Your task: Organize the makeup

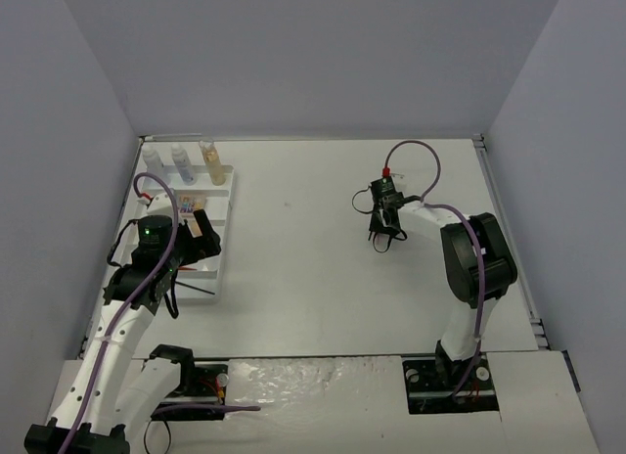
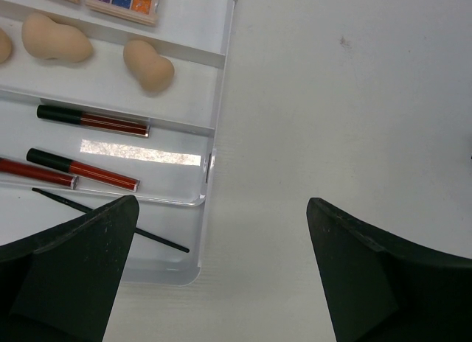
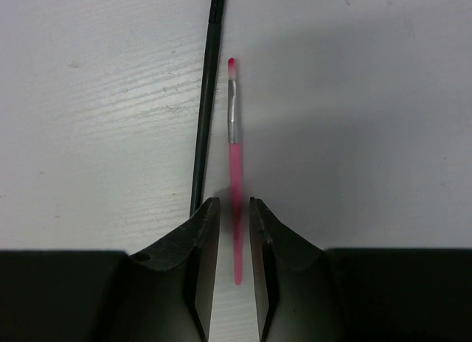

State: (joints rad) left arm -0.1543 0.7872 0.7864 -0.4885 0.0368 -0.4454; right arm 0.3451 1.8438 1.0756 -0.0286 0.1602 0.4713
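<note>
Makeup lies mostly in the white tray (image 1: pixel 225 214) at the left side of the counter (image 2: pixel 332 99). Two clear bottles (image 1: pixel 152 160) and an amber bottle (image 1: pixel 211 160) stand upright in a row at its far end. The left wrist view shows a palette (image 2: pixel 122 1) in one slot and peach sponges (image 2: pixel 147 64) in the next. Red lip gloss tubes (image 2: pixel 92 121) fill the two slots after that, one in the first and two in the second. A thin black brush (image 2: pixel 110 220) lies slantwise in the nearest slot, by the tray's corner. The left claw (image 2: pixel 221 206) hangs above that corner, fingers spread wide, with only tray edge, counter and one end of the brush between them.

Well apart, toward the counter's right, a pink brush (image 3: pixel 233 135) lies just beside a black stick (image 3: pixel 208 99), the two nearly parallel. The right claw (image 3: pixel 234 206) is low over the pink brush, its fingers standing close on either side of the handle. Whether they pinch it I cannot tell. The black stick runs outside the claw.
</note>
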